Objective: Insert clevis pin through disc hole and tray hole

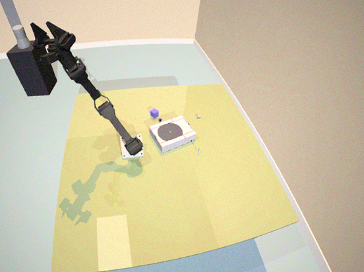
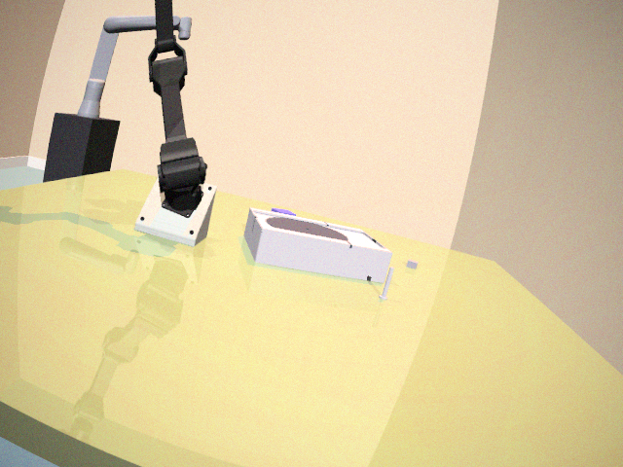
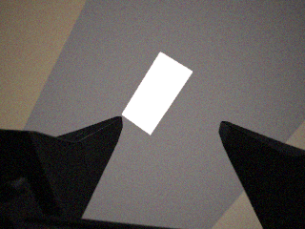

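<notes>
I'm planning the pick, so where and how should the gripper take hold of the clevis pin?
Grip the upper shank of the clevis pin, probably from above, fingers either side: it stands upright on its head, slim shank free. The tray stands close on one side.

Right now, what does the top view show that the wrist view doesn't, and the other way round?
Only the top view: the tray with the disc lying in it, the pin standing on the table beside it, a purple cube and a grey arm on a black pedestal.

Only the wrist view: a bright white rectangle on a grey surface overhead.

Both: the robot's jaws, spread apart with nothing between them.
</notes>
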You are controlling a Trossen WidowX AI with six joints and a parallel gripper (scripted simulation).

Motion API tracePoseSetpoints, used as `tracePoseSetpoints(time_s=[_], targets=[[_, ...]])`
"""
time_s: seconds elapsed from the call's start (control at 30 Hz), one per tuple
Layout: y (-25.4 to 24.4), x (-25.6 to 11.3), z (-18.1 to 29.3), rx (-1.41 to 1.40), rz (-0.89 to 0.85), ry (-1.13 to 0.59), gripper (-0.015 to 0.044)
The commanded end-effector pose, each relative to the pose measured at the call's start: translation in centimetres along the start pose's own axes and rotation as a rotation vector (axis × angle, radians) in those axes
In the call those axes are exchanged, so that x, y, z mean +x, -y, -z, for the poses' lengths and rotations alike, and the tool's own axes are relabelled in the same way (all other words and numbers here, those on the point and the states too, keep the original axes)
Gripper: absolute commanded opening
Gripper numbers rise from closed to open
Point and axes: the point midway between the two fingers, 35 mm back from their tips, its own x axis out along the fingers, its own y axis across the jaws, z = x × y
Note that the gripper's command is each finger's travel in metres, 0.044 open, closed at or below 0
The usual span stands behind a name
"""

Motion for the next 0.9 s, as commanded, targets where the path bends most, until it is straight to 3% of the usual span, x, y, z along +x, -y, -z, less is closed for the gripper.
tracePoseSetpoints(time_s=[0.0,0.27,0.87], targets=[[0.1,0.1,-0.3,-0.002,0.004,0.005,0.0374],[6.3,1.8,-9.4,-0.064,0.154,0.175,0.0164],[22.8,-1.5,-25.5,-0.035,0.591,0.410,0.0160]])
